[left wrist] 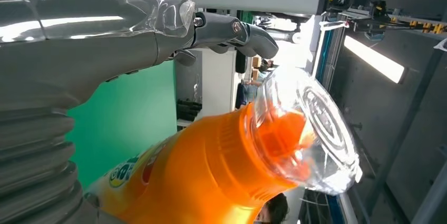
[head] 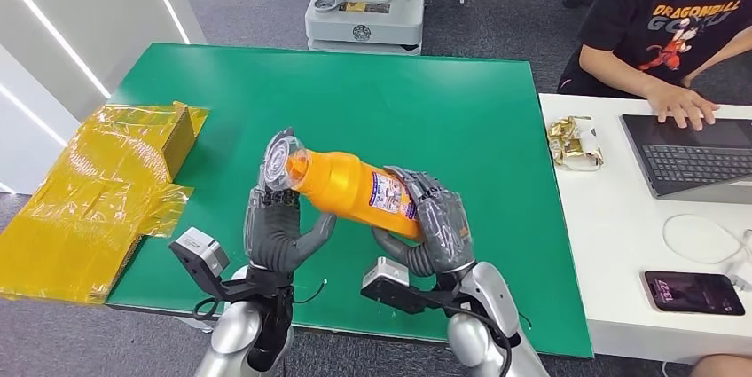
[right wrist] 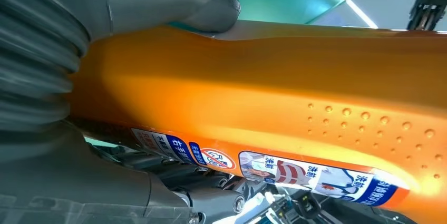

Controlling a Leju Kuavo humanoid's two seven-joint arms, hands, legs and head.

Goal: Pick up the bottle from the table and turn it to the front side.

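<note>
Above the green desk (head: 461,120), the right robot hand (head: 434,222) grips the tilted orange bottle (head: 355,186) by its base while the left robot hand (head: 279,217) is open beside its capped end, so turning it could let it slip.

The left hand (left wrist: 95,50) comes in with its grey ribbed cover and thick thumb, its dark fingers (left wrist: 248,34) stretched out above the orange bottle (left wrist: 211,176). The bottle has a clear cap (left wrist: 316,129) over an orange top. The green tabletop (left wrist: 132,108) lies behind.
</note>
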